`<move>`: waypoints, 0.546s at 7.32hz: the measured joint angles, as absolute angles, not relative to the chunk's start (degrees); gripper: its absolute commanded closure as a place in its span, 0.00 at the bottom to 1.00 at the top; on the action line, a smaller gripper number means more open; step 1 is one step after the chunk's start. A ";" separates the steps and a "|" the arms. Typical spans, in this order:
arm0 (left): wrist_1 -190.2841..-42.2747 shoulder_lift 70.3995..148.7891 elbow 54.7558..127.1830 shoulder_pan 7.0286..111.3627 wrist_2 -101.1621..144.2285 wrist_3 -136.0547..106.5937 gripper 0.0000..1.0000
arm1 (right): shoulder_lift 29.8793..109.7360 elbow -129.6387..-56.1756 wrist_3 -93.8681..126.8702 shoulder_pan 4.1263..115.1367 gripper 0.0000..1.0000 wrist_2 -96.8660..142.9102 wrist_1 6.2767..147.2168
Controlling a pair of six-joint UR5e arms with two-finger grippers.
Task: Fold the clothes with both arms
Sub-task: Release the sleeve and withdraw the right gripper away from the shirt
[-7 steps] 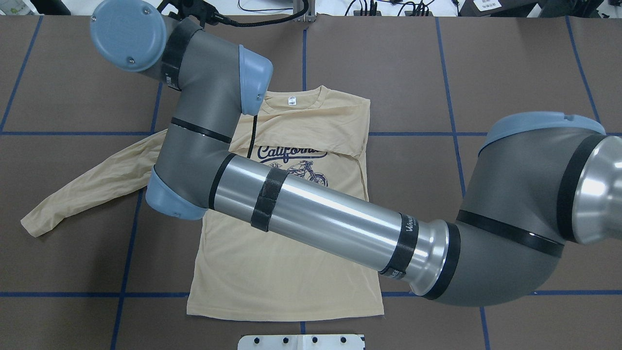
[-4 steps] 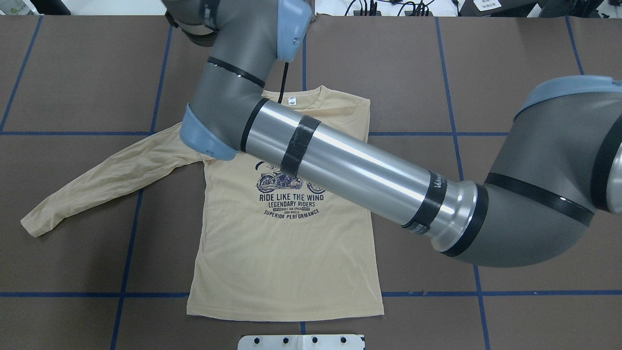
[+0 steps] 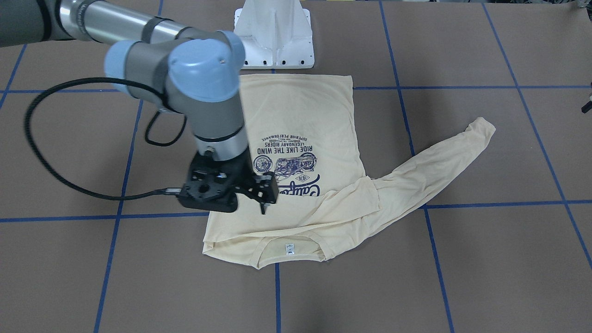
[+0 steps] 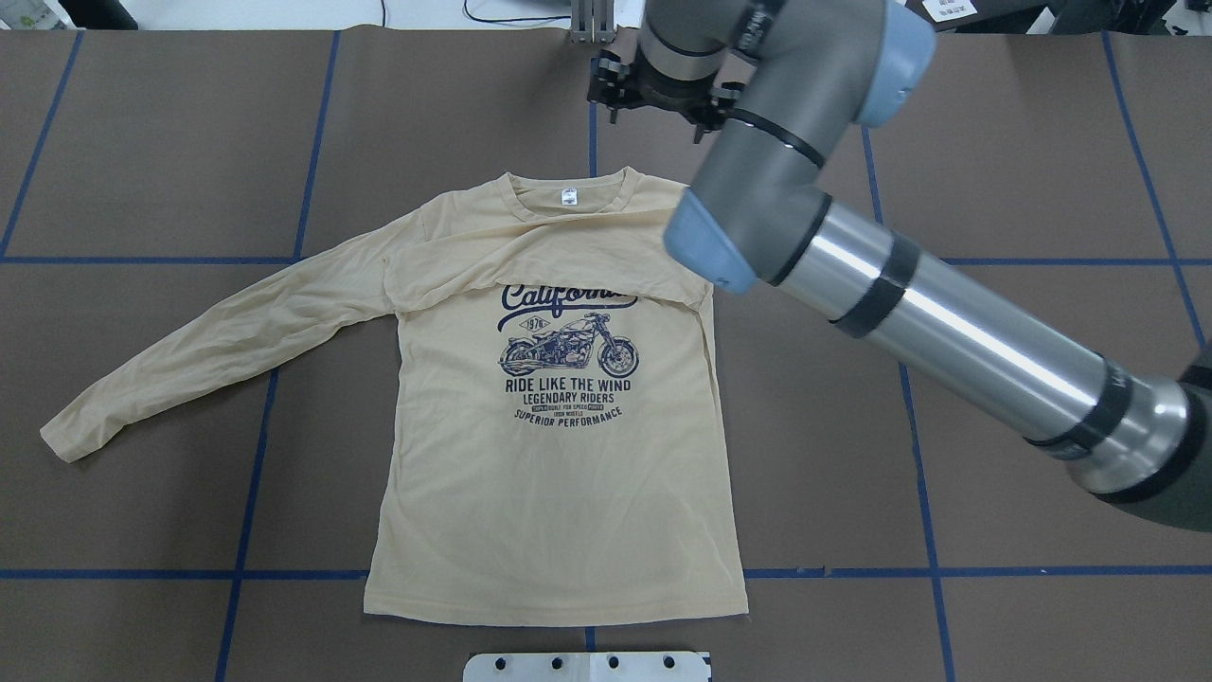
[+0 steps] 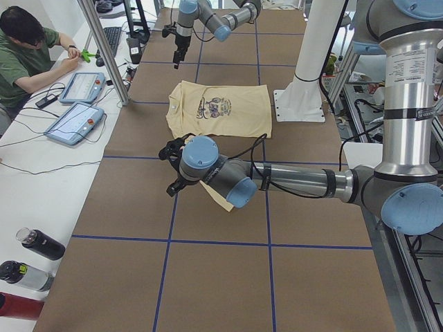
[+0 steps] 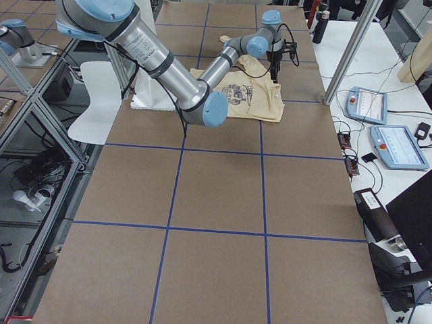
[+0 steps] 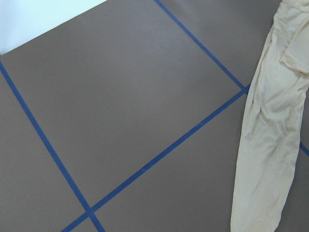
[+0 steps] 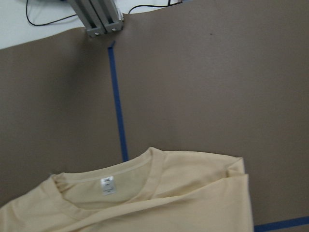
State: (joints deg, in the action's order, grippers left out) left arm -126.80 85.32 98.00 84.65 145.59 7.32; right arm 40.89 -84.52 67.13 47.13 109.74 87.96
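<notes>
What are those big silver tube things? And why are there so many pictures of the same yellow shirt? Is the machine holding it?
Those tubes are two robot arms, a right arm and a left arm. Each ends in a black two-finger gripper that works like a hand.

All the pictures show the same moment from different cameras. One looks down from behind the robot and one faces it. Two look along the table from its ends, and one small camera sits on each wrist.

A yellow T-shirt lies flat on the table. One sleeve is folded across its chest and the other sleeve sticks out sideways.

Nothing seems to be held. The right gripper hangs over the shirt's shoulder. The left gripper is above bare table beside the shirt.
</notes>
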 measured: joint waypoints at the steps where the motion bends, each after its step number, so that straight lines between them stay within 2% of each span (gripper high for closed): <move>1: -132.44 83.54 98.07 80.84 142.71 3.34 0.00 | 47.89 -90.06 60.30 49.33 0.00 111.60 88.44; 4: -142.01 79.38 98.17 69.79 132.96 -5.81 0.00 | 66.53 -101.71 40.87 56.78 0.00 117.95 87.92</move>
State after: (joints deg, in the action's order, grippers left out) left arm -142.01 79.38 98.17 69.79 132.96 -5.81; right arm 66.53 -101.71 40.87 56.78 117.95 87.92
